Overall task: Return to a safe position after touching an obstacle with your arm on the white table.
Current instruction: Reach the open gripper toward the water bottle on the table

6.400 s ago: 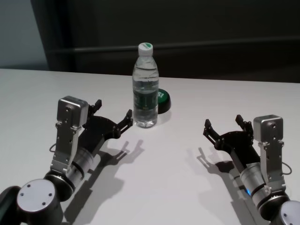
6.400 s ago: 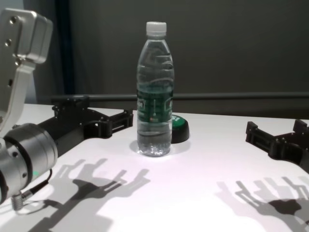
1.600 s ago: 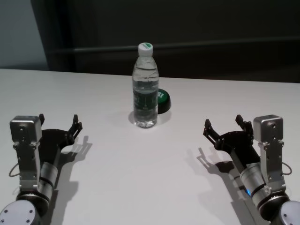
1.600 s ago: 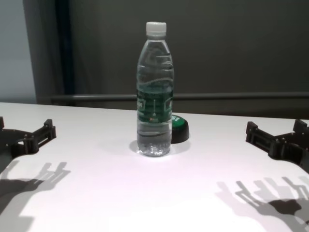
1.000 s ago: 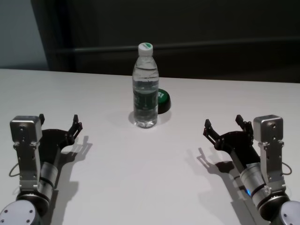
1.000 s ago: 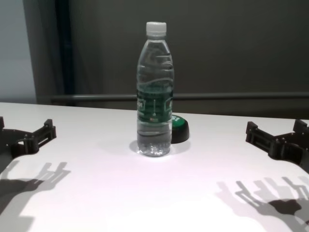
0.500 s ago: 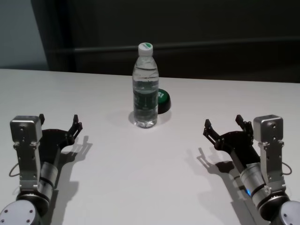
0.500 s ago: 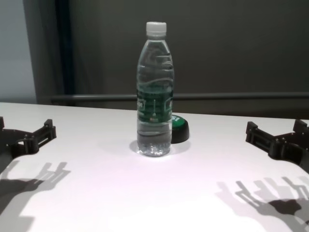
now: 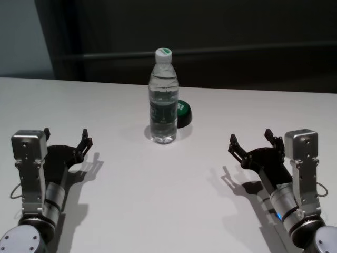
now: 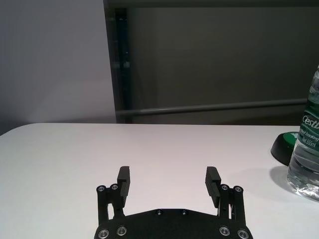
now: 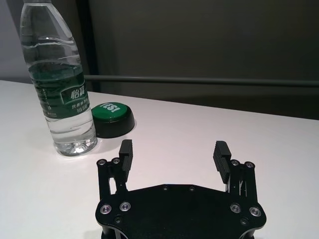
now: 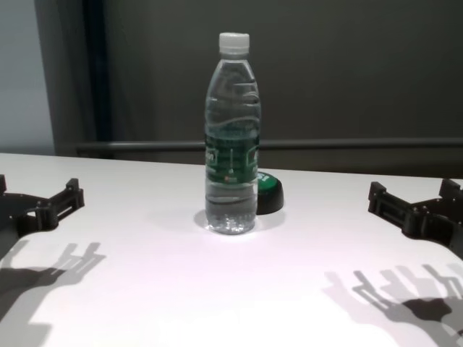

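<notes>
The obstacle, a tall clear water bottle (image 9: 163,100) with a white cap and dark green label, stands upright at the middle of the white table (image 9: 168,200). It also shows in the chest view (image 12: 232,137), the right wrist view (image 11: 60,79) and at the edge of the left wrist view (image 10: 307,144). My left gripper (image 9: 66,139) is open and empty, low over the table's near left, well apart from the bottle; it shows in the left wrist view (image 10: 169,184). My right gripper (image 9: 251,141) is open and empty at the near right, also in the right wrist view (image 11: 174,154).
A green round button on a black base (image 9: 182,114) sits just behind and right of the bottle, also in the right wrist view (image 11: 111,118). A dark wall with a horizontal rail (image 12: 347,144) runs behind the table's far edge.
Since 6.4 s ago my left arm has drawn back from beside the bottle to the near left. Over the last 1.6 s nothing has moved. The bottle stays upright.
</notes>
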